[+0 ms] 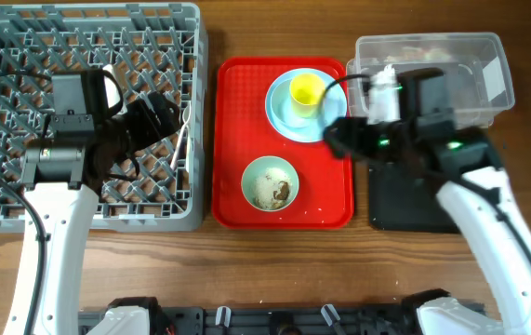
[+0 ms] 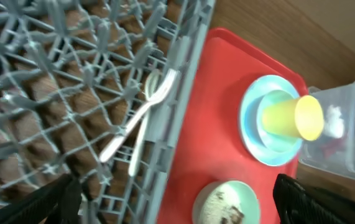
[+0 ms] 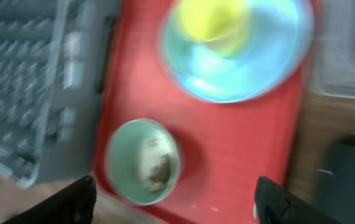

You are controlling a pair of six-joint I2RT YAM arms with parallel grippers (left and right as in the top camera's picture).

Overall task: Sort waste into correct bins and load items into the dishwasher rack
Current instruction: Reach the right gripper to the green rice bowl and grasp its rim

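While the white plastic fork and spoon [image 2: 155, 90] lie in the grey pegged dishwasher rack [image 1: 23, 51], upper left, your scrap-filled mint-green bowl [image 1: 270, 182], light blue plate [image 1: 282, 119] and yellow cup [image 1: 306, 91] sit on the red tray [image 1: 237, 140], centre. Left gripper [image 2: 177, 205] and right gripper [image 3: 174, 202] hang spread, empty.

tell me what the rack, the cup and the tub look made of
Rack: grey moulded plastic, matte, judging by its uniform peg lattice. Cup: opaque yellow, smooth, probably plastic. Tub: clear, slightly glossy plastic with see-through walls.
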